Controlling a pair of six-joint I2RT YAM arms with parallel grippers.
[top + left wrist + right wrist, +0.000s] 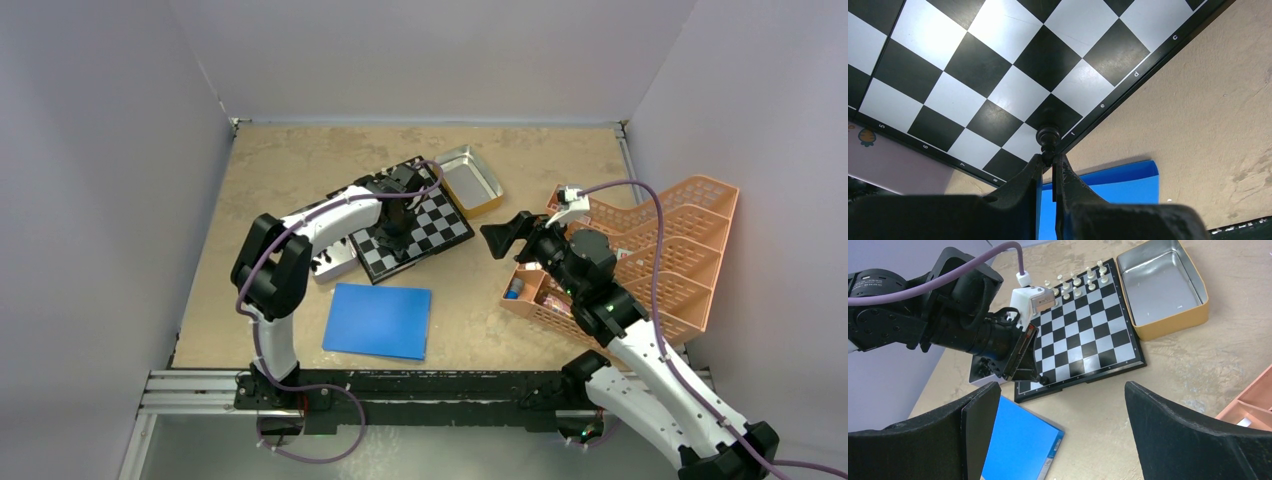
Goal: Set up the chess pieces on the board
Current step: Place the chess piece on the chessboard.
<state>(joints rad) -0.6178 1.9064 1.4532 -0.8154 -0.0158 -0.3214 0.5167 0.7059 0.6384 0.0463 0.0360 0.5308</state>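
The chessboard (pixel 440 225) lies mid-table; it also shows in the left wrist view (pixel 998 60) and the right wrist view (pixel 1098 340). Several silvery-white pieces (pixel 1075 284) stand in its far rows. My left gripper (pixel 1049 161) is shut on a black piece (pixel 1048 137), holding it just over a near-edge square of the board; it also shows in the right wrist view (pixel 1040 378). More black pieces lie in a tray (pixel 335 262) left of the board. My right gripper (pixel 1063 425) is open and empty, hovering right of the board (pixel 505 240).
A flat blue box (pixel 380 320) lies in front of the board. An empty metal tray (pixel 470 178) sits at the board's far right corner. A peach plastic basket (pixel 660 255) with small items stands at the right.
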